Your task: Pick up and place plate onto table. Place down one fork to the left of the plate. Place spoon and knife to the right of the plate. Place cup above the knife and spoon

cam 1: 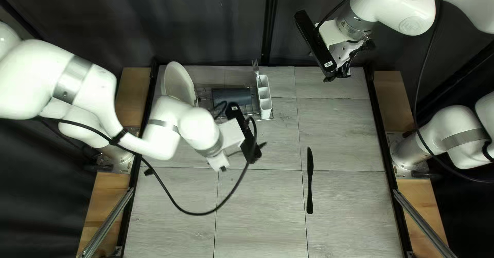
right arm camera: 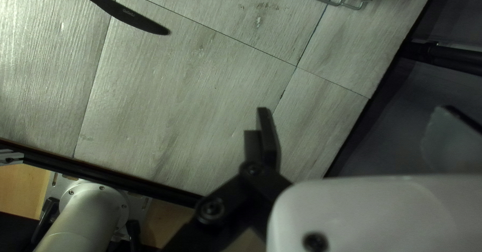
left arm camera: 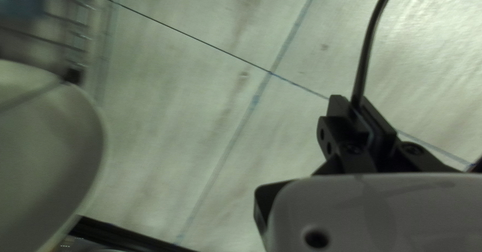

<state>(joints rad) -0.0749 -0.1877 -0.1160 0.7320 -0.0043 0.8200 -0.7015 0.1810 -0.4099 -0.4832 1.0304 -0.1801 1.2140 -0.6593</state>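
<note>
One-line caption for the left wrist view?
My black left gripper pinches a slim dark utensil above the pale wood-look tabletop, with a round white plate and a wire rack nearby.

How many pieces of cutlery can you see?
3: a fork standing in the white holder, a black knife lying on the table, and a slim dark piece gripped in the left end effector. More may be hidden in the holder.

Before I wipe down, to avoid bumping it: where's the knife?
In the top left view, the knife lies right of centre, further down than the white caddy.
</note>
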